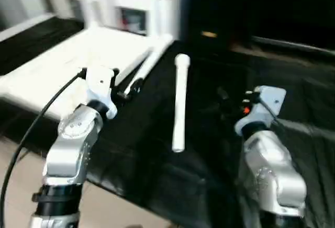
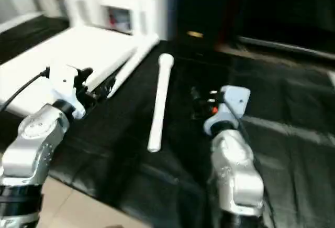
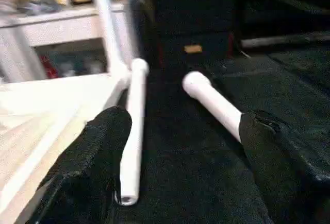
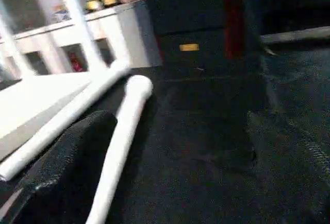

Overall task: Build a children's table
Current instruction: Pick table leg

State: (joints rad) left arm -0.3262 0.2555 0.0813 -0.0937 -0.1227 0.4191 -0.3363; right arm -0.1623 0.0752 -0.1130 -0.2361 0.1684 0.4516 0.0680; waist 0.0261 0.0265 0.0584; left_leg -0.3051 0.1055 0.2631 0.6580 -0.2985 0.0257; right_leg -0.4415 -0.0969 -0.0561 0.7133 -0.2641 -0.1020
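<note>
The white table top (image 1: 57, 71) lies flat on the black cloth at the left. Two white legs stand upright at its far corners. A third leg (image 1: 152, 60) lies along the top's right edge, and a fourth leg (image 1: 180, 102) lies loose in the middle. My left gripper (image 1: 125, 90) hovers open at the near end of the third leg (image 3: 133, 131), holding nothing. My right gripper (image 1: 226, 105) is to the right of the loose leg (image 4: 121, 141), open and empty, with its fingers (image 4: 62, 177) set wide apart.
A white cabinet (image 1: 131, 8) stands behind the table top, with dark furniture (image 1: 251, 8) to its right. Black cloth (image 1: 209, 175) covers the work surface, and pale floor (image 1: 110, 207) shows at the near left. A black cable (image 1: 36, 118) runs along my left arm.
</note>
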